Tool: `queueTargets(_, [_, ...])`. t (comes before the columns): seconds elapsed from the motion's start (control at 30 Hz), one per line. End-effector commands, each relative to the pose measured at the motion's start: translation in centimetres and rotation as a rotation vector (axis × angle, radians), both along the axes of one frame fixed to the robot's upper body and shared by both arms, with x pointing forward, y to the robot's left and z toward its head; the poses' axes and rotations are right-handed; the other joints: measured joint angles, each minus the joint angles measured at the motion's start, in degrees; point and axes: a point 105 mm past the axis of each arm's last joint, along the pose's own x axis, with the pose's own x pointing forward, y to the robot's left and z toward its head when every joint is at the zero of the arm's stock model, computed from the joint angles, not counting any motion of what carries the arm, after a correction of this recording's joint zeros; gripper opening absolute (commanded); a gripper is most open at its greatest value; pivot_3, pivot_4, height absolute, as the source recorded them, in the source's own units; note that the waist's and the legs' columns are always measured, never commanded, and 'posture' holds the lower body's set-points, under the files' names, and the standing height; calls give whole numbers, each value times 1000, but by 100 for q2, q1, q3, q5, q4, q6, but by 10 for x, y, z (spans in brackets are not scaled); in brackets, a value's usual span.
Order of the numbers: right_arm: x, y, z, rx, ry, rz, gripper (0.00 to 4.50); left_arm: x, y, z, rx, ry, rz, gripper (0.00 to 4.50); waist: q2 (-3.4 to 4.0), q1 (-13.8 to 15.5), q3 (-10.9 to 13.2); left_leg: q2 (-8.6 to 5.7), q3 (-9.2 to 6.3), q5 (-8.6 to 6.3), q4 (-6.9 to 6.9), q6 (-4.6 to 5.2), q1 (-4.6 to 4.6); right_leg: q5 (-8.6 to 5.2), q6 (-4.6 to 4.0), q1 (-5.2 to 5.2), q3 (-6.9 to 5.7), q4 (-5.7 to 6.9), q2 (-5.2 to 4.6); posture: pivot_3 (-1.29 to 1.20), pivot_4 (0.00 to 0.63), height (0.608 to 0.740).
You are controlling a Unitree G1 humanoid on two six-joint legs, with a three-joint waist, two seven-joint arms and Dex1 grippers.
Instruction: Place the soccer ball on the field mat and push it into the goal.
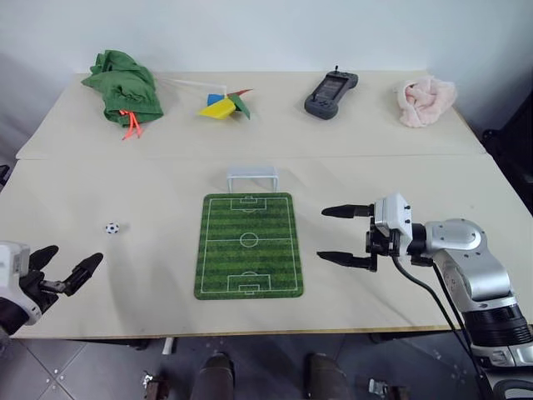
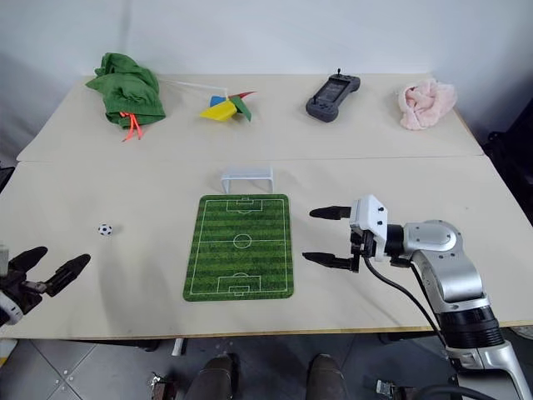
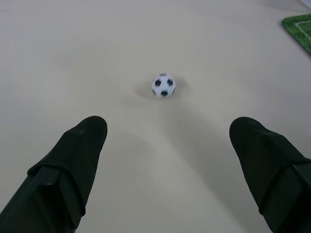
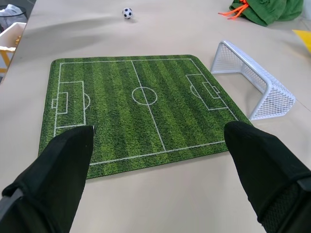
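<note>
The soccer ball (image 1: 112, 227) sits on the bare beige table (image 1: 125, 167) in the left-centre of the head view, well apart from the field mat (image 1: 249, 246) and not on it. The mat lies flat in the middle of the frame, its long side running toward the top, and the goal (image 1: 252, 176) stands just beyond its far short edge — close to the mat, though whether the posts touch it is hard to tell. In the lower left corner the left gripper (image 1: 65, 264) hovers low over the table with its two black fingers spread wide and nothing between them; in its wrist view the ball (image 3: 163, 86) lies ahead of the fingertips (image 3: 85, 133), roughly centred in the gap, and a corner of the mat (image 3: 299, 26) peeks in at the upper right. At the right of the head view the right gripper (image 1: 336, 235) points toward the mat's right long edge, jaws likewise wide apart and empty, stopping just short of the mat. Its wrist view looks across the mat (image 4: 136, 107) with the goal (image 4: 255, 85) at the right and the ball (image 4: 127, 13) far off at the top. Along the table's back edge lie a green cloth bundle (image 1: 125, 83), a yellow, blue and green pinwheel (image 1: 223, 106), a dark handheld controller (image 1: 331, 92) and a pink cloth (image 1: 425, 100).
</note>
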Motion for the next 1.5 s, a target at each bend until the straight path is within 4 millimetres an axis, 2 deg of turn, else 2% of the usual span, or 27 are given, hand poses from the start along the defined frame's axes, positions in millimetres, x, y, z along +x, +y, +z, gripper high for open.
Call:
queueTargets(0.03, [-5, 1, 12, 20, -42, -5, 4500, 14, 3, 4, 30, -17, -20, 4440, 0, 2, 0, 0, 0, 0, 0, 0, 0, 0, 0, -1, 0, 1, 0, 0, 150, 740])
queueTargets(0.1, [-6, 0, 12, 22, -42, -14, 4500, 25, 3, 2, 29, -17, -31, 4440, 0, 6, 0, 0, 0, 0, 1, 0, -1, 0, 0, -1, 0, 2, 0, 0, 150, 740])
queueTargets(0.47, [-12, -1, 13, 24, -39, -33, 4500, 63, -1, -2, 27, -27, -78, 4440, 0, 7, 0, 0, 0, 1, 4, -1, 0, 2, 4, -1, 0, 17, 0, 0, 150, 740])
queueTargets(0.77, [-15, 4, 15, 34, -41, -33, 4500, 75, -2, -2, 33, -21, -100, 4440, 0, 8, 0, 0, 0, 2, 3, -2, 0, 2, 4, -2, 0, 36, 0, 0, 150, 740])
queueTargets(1.5, [-11, 3, 17, 55, -60, -84, 4500, 79, 4, -15, 13, 11, -83, 4440, 0, 7, 0, 0, 0, 2, 1, -2, 0, 2, 5, -2, -1, 37, 0, 0, 150, 740])
